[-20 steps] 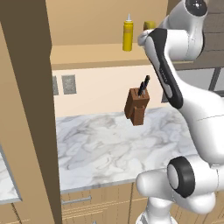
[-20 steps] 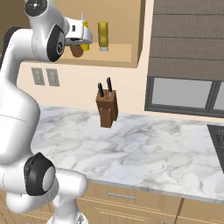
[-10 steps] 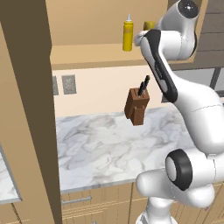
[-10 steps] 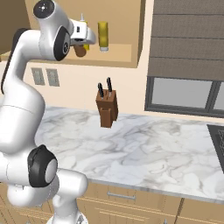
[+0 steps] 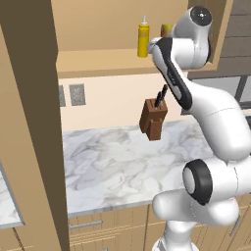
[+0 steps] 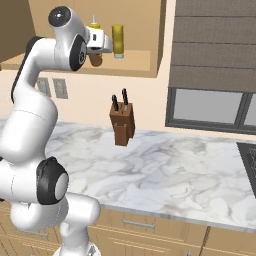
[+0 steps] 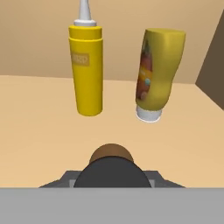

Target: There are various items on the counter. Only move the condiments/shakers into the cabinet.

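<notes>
Bright, even rendered light, soft shadows, hand view perhaps slightly blurry.

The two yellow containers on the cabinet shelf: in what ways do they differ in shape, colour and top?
The squeeze bottle is a straight, slim cylinder, while the yellow-orange jar is wider and flattened, narrowing toward one end. The squeeze bottle ends in a white pointed nozzle that points up; the jar rests on a white cap at its bottom. The bottle is plain bright yellow with a small faint label; the jar is duller, with a colourful label. Both stand side by side, apart, on the cabinet shelf.
</notes>
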